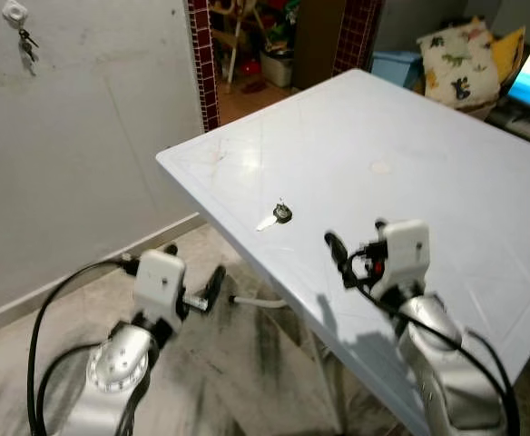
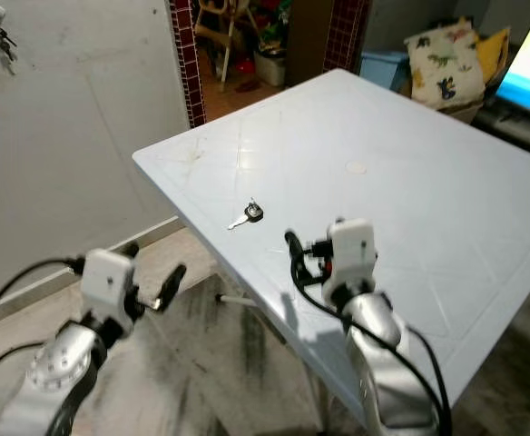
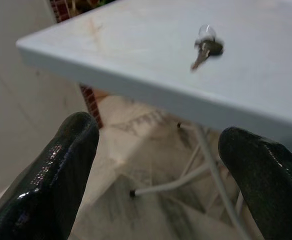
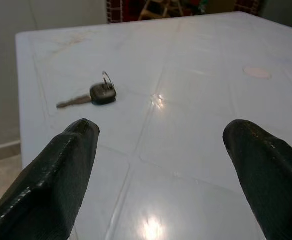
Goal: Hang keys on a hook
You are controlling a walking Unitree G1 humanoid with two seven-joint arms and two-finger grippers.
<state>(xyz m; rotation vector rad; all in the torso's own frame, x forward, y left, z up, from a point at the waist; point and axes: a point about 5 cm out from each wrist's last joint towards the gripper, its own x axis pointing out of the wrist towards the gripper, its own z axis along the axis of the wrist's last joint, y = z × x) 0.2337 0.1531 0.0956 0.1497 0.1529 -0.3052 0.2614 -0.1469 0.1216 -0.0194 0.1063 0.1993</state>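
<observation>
Right wrist view: key [image 4: 93,95] flat on worktop [image 4: 211,130] near edge, ahead of right claw [image 4: 158,165], fingers apart. Thin, light, slippery; take bulky black head. Left claw [image 3: 156,165] spread beside worktop.

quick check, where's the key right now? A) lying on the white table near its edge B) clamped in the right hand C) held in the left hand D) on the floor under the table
A: the key lies flat on the white table near its edge, with the right hand open above the tabletop short of it and the left hand open and lower, off the table's edge.
</observation>
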